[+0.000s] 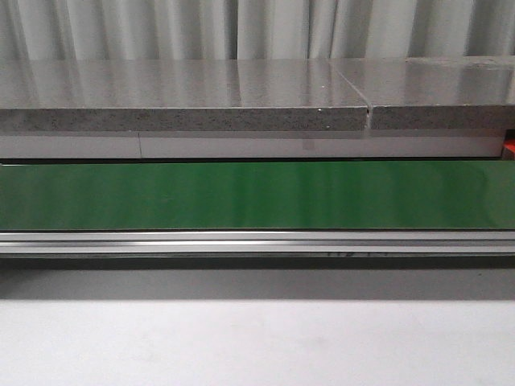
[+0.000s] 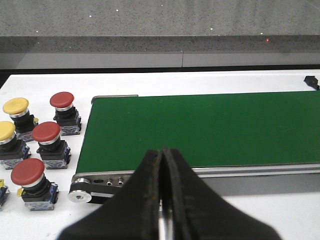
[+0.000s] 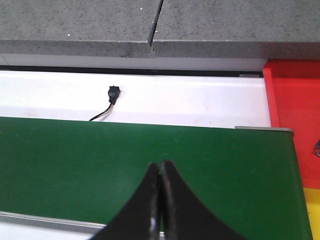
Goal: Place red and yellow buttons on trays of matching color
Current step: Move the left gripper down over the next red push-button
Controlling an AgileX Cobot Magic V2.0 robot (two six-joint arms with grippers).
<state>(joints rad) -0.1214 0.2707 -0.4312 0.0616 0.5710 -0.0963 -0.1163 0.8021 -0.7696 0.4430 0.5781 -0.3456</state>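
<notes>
Six buttons, three red [image 2: 46, 132] and three yellow [image 2: 15, 106], stand beside green conveyor belt [image 2: 200, 130]; no legible labels. Left gripper [image 2: 161, 200] pressed together above belt end. Right gripper [image 3: 160, 200] pressed together over belt, red tray [image 3: 295, 120] beside it.

Straight ahead I see the green conveyor belt [image 1: 257, 195] running across the whole width, with its silver aluminium rail [image 1: 257, 241] along the near edge and bare white tabletop [image 1: 257, 346] below that. Behind the belt sits a grey speckled stone ledge [image 1: 185, 104], split by a seam towards the right, backed by pale curtains [image 1: 257, 28]. A sliver of red [image 1: 508, 148] shows at the far right edge; I cannot tell what it is.
</notes>
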